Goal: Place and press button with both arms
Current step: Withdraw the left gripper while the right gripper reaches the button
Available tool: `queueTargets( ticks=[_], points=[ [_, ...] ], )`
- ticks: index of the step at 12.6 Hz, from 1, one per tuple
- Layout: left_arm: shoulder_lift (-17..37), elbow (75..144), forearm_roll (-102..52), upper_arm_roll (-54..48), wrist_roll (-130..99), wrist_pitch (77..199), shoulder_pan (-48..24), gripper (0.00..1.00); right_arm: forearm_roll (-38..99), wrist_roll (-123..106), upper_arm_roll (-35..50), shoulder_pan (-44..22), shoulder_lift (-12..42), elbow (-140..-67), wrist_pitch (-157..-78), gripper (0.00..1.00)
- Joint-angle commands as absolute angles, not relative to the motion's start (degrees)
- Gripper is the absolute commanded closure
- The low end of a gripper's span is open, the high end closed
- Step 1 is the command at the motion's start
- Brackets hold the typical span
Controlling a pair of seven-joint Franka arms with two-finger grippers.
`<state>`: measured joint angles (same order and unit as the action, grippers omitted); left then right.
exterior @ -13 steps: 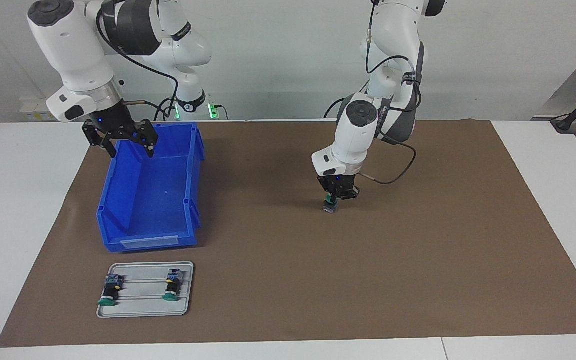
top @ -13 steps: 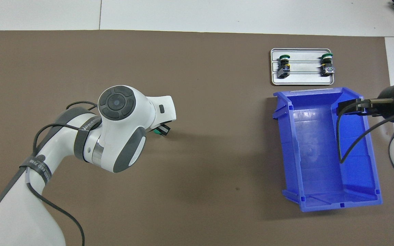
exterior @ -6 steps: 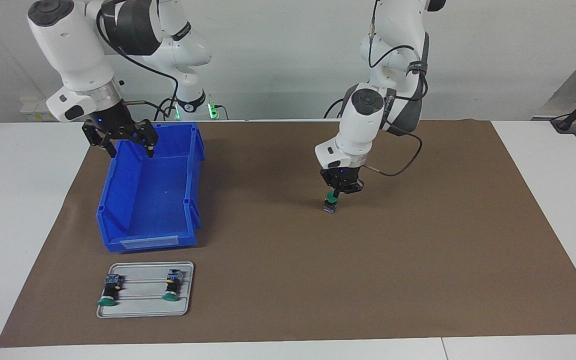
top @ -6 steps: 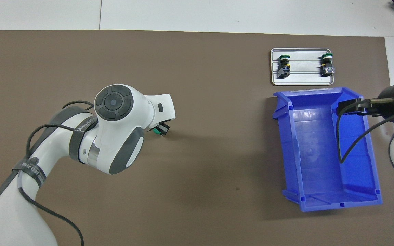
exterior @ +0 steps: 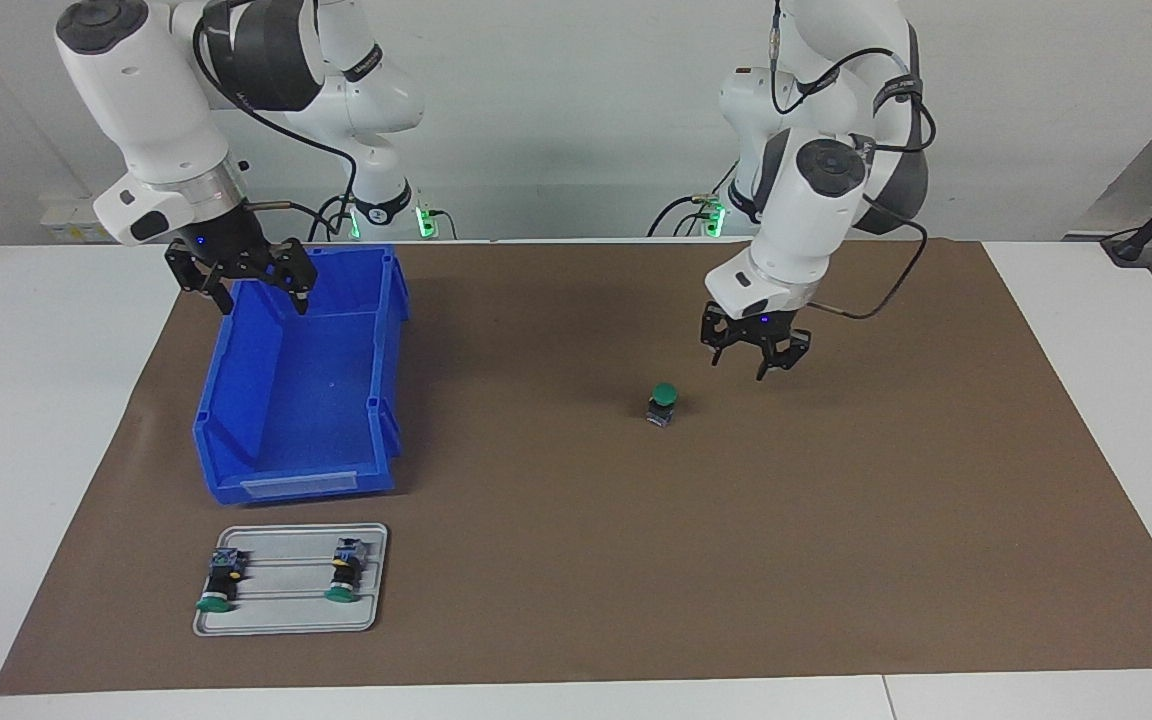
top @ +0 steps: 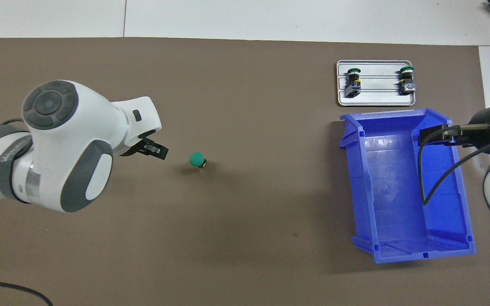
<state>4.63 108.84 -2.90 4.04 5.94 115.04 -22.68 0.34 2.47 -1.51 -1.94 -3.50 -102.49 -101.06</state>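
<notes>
One button [exterior: 663, 403] stands upright on the brown mat near the table's middle, green cap up; it also shows in the overhead view [top: 197, 160]. My left gripper [exterior: 752, 357] is open and empty, raised over the mat beside the button, toward the left arm's end; it also shows in the overhead view [top: 153, 149]. My right gripper [exterior: 258, 292] is open and empty, and waits over the blue bin's [exterior: 236, 400] end farther from the robots. In the overhead view the right gripper [top: 436, 134] is partly seen. Two more buttons [exterior: 220, 580] [exterior: 344, 571] lie on a grey tray [exterior: 286, 615].
The blue bin [top: 357, 182] sits toward the right arm's end of the table. The grey tray [top: 377, 97] lies just farther from the robots than the bin. The brown mat [exterior: 836, 520] covers most of the white table.
My left gripper has opened, let go of the button, risen and moved toward the left arm's end. The button now stands alone on the mat. The right arm has not moved.
</notes>
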Motion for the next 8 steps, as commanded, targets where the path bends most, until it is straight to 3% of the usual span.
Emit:
queueTargets(
  ticks=[1, 5, 8],
  points=[
    [2.2, 107.1, -1.8, 3.4, 5.4, 110.1, -17.1, 0.00, 1.4, 1.1, 0.4, -1.8, -4.6, -102.1, -98.8, 0.01],
    [-3.4, 107.0, -1.8, 4.0, 5.4, 105.8, -9.2, 0.00, 1.4, 2.0, 4.5, -1.8, -4.6, -101.3, -98.7, 0.01],
    [-2.6, 99.3, -1.8, 4.1, 8.1, 100.8, -5.8, 0.00, 1.4, 8.2, 8.7, -1.8, -4.7, -101.5, -99.4, 0.01]
  ],
)
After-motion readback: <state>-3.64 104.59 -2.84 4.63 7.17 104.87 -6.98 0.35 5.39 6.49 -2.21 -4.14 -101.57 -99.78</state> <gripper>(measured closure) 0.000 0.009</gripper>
